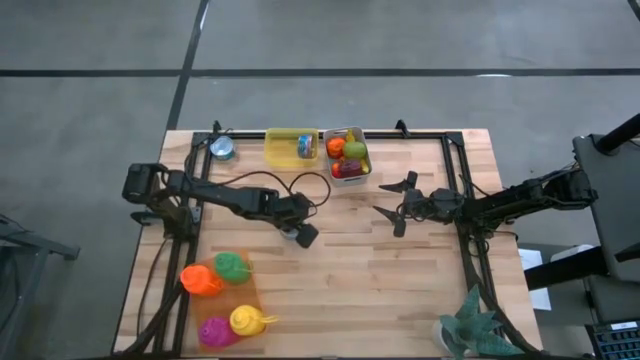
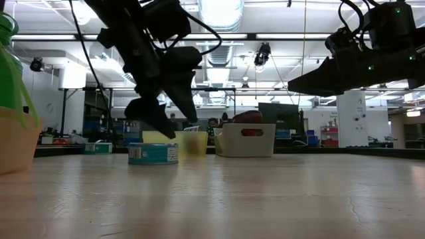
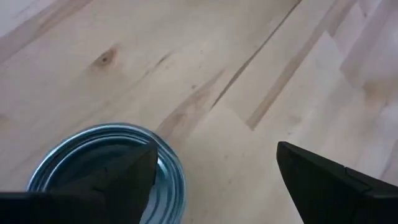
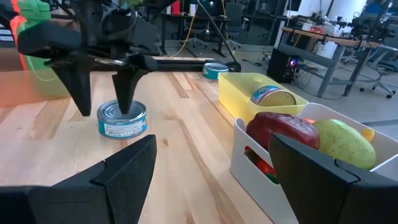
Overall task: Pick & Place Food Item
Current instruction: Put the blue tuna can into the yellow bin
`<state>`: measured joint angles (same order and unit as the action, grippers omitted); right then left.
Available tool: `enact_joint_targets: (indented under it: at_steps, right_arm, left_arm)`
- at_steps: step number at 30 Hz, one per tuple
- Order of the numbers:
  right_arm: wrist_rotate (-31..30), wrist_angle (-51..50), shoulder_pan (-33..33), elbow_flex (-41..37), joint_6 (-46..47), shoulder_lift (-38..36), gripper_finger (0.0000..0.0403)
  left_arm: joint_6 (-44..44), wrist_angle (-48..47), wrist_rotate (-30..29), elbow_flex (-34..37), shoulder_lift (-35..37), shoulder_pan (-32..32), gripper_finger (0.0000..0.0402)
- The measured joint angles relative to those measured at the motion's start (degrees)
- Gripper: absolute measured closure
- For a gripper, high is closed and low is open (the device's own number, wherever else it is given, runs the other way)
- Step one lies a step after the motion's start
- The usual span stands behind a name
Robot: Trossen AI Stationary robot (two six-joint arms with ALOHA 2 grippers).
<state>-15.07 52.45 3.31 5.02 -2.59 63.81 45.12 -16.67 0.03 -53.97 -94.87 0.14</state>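
item: wooden worktop (image 1: 400, 290), two dark arms over it.

left hand (image 1: 297, 232): we find it near the middle of the worktop, fingers apart, pointing down over a tin can (image 4: 122, 119). in the low view both fingers are still higher than the can's top; nothing is clamped. we see the can's ringed metal top (image 3: 106, 163) partly under one finger in the left wrist view.

right hand (image 1: 392, 201): raised above the worktop right of centre, fingers spread apart, holding nothing.

far edge, listed left to right: a second tin can (image 1: 222, 149); a yellow bin (image 1: 280, 150) with a can (image 1: 305, 146) inside; touching it, a white bin (image 1: 362, 168) of toy fruit, among them a red apple (image 4: 280, 129) and a green pear (image 4: 343, 142).

near left corner: orange, green, magenta and yellow bottles (image 1: 226, 296), grouped.
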Motion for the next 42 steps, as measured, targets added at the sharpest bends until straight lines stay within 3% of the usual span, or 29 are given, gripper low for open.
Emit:
enact_joint_targets:
  at_steps: [10, 16, 25, 35, 42]
  right_arm:
    - [-0.02, 0.02, 0.0, 0.0, 0.0, 0.02, 0.0097]
    - [0.0, 0.02, 0.0, 0.0, 0.0, 0.02, 0.0097]
    - [0.0, 0.02, -0.02, 0.0, 0.0, 0.02, 0.0097]
    - [-0.01, 0.0, -0.02, 0.0, 0.0, 0.02, 0.0097]
    - [0.0, 0.02, -0.02, 0.0, 0.0, 0.02, 0.0097]
  left_arm:
    - [10.7, -19.04, -4.43, -0.8, 4.82, 1.88, 0.0069]
    - [13.88, -20.99, -6.08, 1.31, 5.55, 1.9, 0.0069]
    - [10.95, -8.53, -4.22, 8.55, 6.5, 1.9, 0.0075]
    - [11.68, -1.37, -2.99, 16.82, 13.23, 3.26, 0.0159]
    - [11.45, 8.42, -2.95, 25.01, 20.15, 4.48, 0.0175]
